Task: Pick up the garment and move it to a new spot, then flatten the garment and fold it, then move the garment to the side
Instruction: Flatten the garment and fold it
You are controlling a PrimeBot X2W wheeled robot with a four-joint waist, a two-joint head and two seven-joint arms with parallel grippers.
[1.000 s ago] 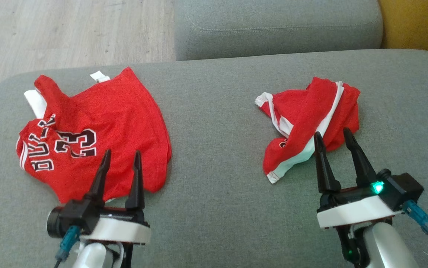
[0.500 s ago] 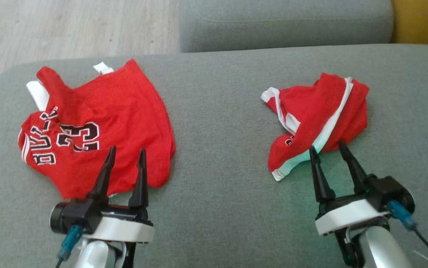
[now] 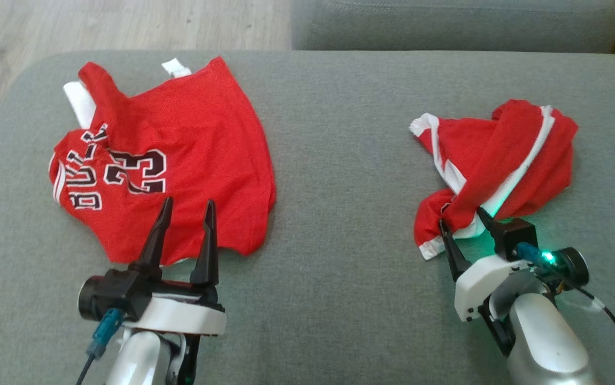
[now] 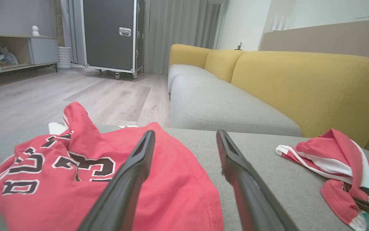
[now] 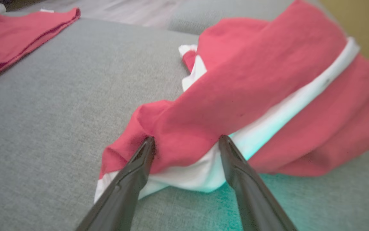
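1. On the right of the grey cushion (image 3: 339,160) lies the crumpled red garment (image 3: 505,155).
2. Right end effector (image 3: 460,216) stands wide, its fingers straddling the garment's near white-edged fold, not clamped.
3. Left end effector (image 3: 189,200), also wide, holds nothing over the red jersey (image 3: 179,155).

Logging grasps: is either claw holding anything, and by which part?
Nothing held yet. The open right claw straddles a near fold of the red shorts; the open left claw hovers over the jersey.
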